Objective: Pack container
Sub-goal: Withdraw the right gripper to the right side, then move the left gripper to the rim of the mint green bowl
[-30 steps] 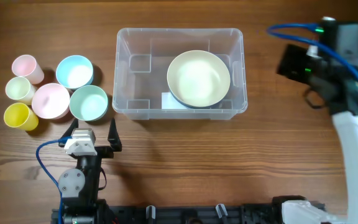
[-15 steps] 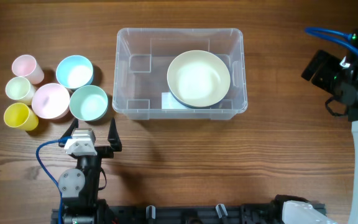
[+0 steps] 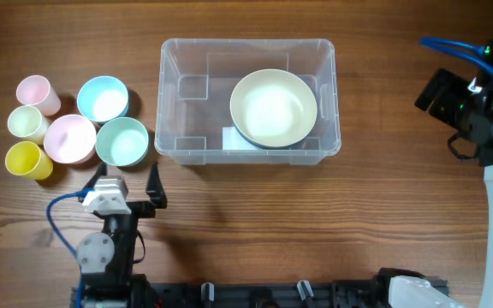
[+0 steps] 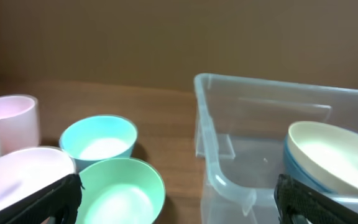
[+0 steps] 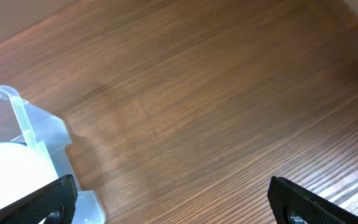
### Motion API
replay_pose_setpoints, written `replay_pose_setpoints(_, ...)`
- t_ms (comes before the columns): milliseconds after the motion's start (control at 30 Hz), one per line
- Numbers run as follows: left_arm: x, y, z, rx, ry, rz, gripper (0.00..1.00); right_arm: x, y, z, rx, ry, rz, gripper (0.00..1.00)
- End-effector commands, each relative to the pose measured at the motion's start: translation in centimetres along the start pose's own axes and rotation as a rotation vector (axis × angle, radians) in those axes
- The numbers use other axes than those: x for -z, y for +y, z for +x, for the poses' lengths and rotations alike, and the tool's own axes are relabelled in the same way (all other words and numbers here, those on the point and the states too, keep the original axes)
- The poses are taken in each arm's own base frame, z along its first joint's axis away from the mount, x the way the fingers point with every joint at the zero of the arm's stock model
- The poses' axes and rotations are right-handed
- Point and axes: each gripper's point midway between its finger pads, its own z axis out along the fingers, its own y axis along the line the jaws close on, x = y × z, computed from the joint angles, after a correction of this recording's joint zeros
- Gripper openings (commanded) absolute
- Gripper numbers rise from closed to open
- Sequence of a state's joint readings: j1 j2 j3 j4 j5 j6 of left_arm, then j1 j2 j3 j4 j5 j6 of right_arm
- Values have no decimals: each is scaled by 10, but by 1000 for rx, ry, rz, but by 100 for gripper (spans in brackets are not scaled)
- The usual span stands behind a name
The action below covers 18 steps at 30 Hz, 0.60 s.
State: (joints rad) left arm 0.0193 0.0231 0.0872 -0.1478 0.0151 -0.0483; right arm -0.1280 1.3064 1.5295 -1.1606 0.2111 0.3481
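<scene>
Wood counter [image 3: 315,222] | we see left fingers [image 3: 155,185], right fingers [image 5: 42,205] spread wide, empty | container [image 3: 246,40] ahead: likely light, stiff, slick; we'd pinch its rim.

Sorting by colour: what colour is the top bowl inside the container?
Pale cream-yellow; the top bowl shows best in the overhead view.

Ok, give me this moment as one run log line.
task: pack container | in container: cream bowl | left gripper: open, empty, near green bowl | right gripper: open, empty, over table
</scene>
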Motion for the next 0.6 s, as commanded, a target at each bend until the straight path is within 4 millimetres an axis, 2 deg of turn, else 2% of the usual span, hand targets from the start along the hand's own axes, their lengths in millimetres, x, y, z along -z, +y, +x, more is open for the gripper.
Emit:
replay_pose_setpoints(0,20,19,-70,50,-85,-152,100,1,-2,-6,-22,-13,15,99)
replay_pose_setpoints(133,23,25,-113,41,-34,-223,100,1,-2,-6,-23,-13,15,100)
replay_pose_setpoints(233,15,25,-144,22,65,-261,100,1,-2,-6,-22,-13,15,100)
replay_pose_setpoints(333,1,21,-165,16,170,-263,100,1,-2,-6,-22,-13,15,100)
replay_pose_setpoints(400,-8,13,-164,15,247,-226,100,1,-2,-6,-22,-13,15,100)
replay_pose_setpoints(500,-13,-4,-136,27,413,-125,100,1,-2,-6,-22,-13,15,100)
replay_pose_setpoints(567,-15,1,-116,21,505,-155,100,1,-2,-6,-23,-13,15,100)
